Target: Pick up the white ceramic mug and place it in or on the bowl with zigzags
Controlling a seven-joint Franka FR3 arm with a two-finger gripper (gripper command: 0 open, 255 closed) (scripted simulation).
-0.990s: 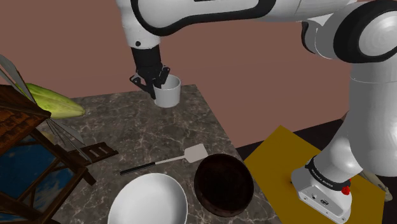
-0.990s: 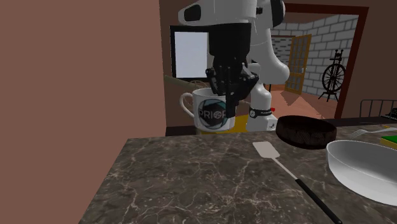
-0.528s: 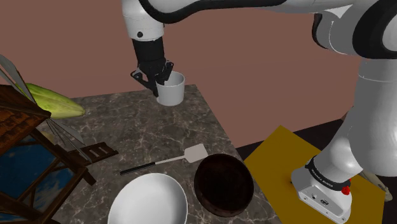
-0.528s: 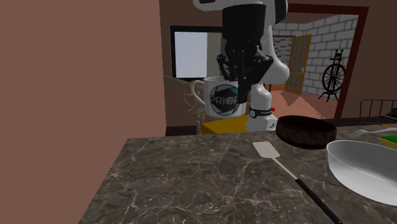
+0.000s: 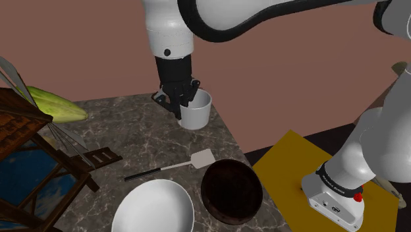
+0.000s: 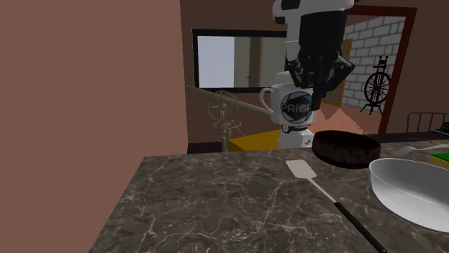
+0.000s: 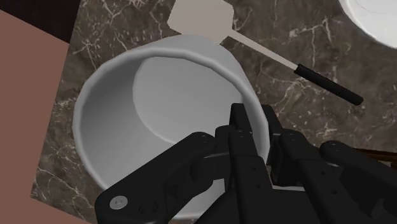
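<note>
The end effector [image 5: 179, 104] is clenched on the white mug [image 5: 197, 110]. One black finger is inside the cup and the other outside, pinching the wall on the side toward the shoulder view's left. The wrist view shows the same grip from above: the fingers [image 7: 238, 127] straddle the rim, and the mug's pale, empty interior opens beyond them.

The mug hangs upright in the air, clear of the dark marbled tabletop [image 5: 132, 132]. In the second exterior view it sits well above the tabletop's far edge. Its handle points to that view's left, and a dark round emblem lettered "PRIO" faces the camera. In the shoulder view it is over the tabletop near the far corner on that view's right.

A spatula [image 5: 172, 166] with a white blade and a black handle lies flat on the tabletop, between the mug and two bowls. The dark brown bowl [image 5: 232, 191] stands at the tabletop's edge on the shoulder view's right, just beside the spatula's blade. The white bowl [image 5: 155, 209] stands next to it on that view's left, their rims close together. Both are empty and well apart from the mug. The white one shows no zigzag pattern; whether the dark brown one carries one cannot be told.

A yellow-green object [image 5: 56, 105] and a wooden frame [image 5: 39, 165] occupy the shoulder view's left side. The arm's base stands on a yellow stand [image 5: 290, 165].
</note>
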